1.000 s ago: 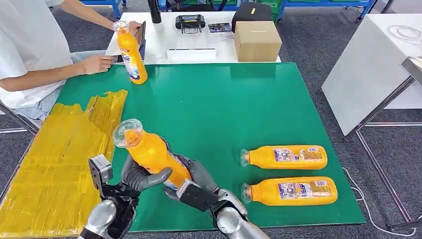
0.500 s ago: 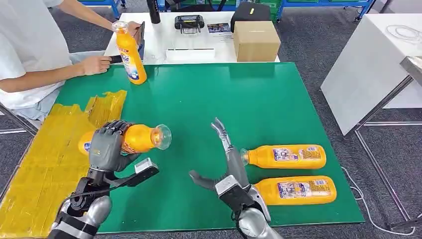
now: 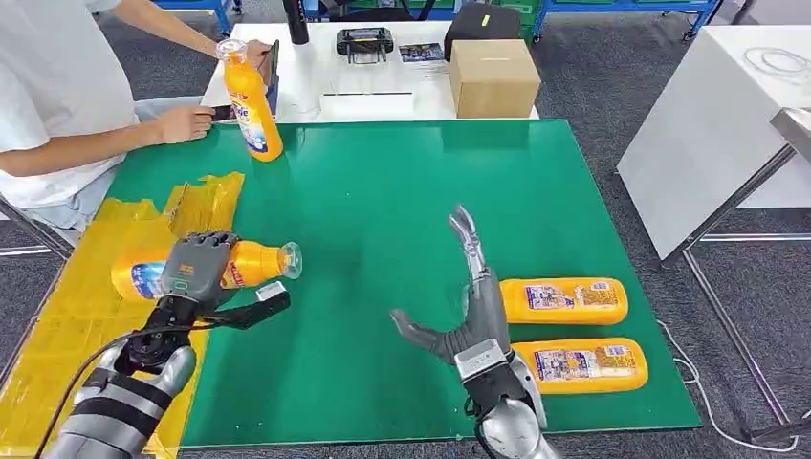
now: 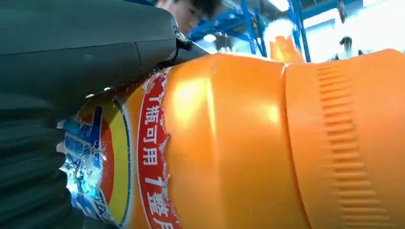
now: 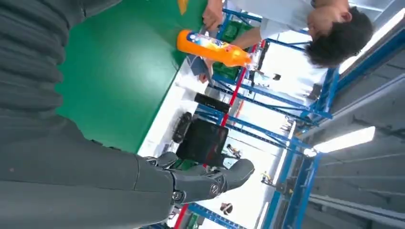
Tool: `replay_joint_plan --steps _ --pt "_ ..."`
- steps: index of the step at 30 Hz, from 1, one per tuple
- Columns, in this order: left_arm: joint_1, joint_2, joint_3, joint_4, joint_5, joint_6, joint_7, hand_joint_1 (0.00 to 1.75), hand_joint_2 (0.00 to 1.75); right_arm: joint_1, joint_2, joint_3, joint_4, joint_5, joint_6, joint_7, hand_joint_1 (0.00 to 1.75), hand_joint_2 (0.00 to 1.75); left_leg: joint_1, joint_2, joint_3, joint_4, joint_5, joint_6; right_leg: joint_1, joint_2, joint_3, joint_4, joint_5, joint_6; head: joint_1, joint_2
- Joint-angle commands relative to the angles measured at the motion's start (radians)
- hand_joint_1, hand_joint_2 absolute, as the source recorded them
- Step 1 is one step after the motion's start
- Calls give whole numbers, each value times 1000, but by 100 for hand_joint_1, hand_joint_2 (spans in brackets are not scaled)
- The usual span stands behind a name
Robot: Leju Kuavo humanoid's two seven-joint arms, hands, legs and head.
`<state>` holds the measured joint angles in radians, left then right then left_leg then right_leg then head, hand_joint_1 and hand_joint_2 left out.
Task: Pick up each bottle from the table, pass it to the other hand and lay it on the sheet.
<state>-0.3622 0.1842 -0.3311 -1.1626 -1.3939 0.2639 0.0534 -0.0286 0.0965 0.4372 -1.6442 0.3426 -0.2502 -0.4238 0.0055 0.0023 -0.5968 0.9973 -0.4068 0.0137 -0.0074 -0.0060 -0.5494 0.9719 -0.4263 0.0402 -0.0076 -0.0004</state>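
Observation:
My left hand (image 3: pixel 194 273) grips an orange bottle (image 3: pixel 247 265) held on its side, its clear cap toward the table's middle, over the right edge of the yellow sheet (image 3: pixel 86 316). The same bottle (image 4: pixel 248 143) sits against my left hand's fingers (image 4: pixel 86 47) in the left wrist view. My right hand (image 3: pixel 469 311) is open, fingers pointing up, just left of two orange bottles lying flat on the green table (image 3: pixel 402 191): one (image 3: pixel 564 300) farther, one (image 3: pixel 574 366) nearer. A fourth bottle (image 3: pixel 252 100) stands at the far left, beside a person (image 3: pixel 57 86).
A cardboard box (image 3: pixel 493 76) and a black device (image 3: pixel 364 42) sit on the white table beyond. Another white table (image 3: pixel 717 124) stands to the right. The person's hand (image 3: pixel 186 122) rests at the far left corner of the green table.
My left hand has carried the bottle further left and lower over the sheet. My right hand, having let go of it a second ago, has moved right toward the lying bottles.

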Motion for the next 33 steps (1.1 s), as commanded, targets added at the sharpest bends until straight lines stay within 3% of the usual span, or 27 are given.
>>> replay_joint_plan --steps 1,5,15,16,19,26,33 --pt "-173 -41 -61 421 40 -21 -30 175 175 -61 -6 7 43 -5 19 6 0 175 1 -2 3 -1 -1 -1 1 -2 4 -2 -1 -1 0 0" --pt "-186 -60 -39 537 122 -10 -95 175 175 -79 -8 21 72 -12 21 11 0 175 1 -1 3 -1 -1 0 1 0 4 -2 0 -2 0 0" --pt "-185 -60 -33 551 135 -18 -100 175 175 -80 -10 22 74 -16 23 11 0 175 1 0 3 -1 -1 0 1 0 4 -2 0 -3 0 0" --pt "-162 -75 0 575 141 173 -88 0 175 -100 -11 34 99 -24 19 15 0 175 1 0 2 0 0 0 1 0 3 -1 0 -3 0 0" --pt "-141 -80 22 535 155 243 -107 0 175 -102 -13 35 103 -25 17 15 0 175 1 1 3 -2 1 -1 1 1 4 -1 2 -3 0 0" --pt "-141 -80 22 535 155 243 -107 0 175 -102 -13 35 103 -25 17 15 0 175 1 0 2 -1 2 -2 3 1 3 -1 1 -2 0 0" --pt "-55 -105 77 366 207 351 -183 0 175 -96 -19 39 113 -25 8 15 0 175 1 0 0 -1 2 -2 2 1 1 -1 1 -2 0 0"
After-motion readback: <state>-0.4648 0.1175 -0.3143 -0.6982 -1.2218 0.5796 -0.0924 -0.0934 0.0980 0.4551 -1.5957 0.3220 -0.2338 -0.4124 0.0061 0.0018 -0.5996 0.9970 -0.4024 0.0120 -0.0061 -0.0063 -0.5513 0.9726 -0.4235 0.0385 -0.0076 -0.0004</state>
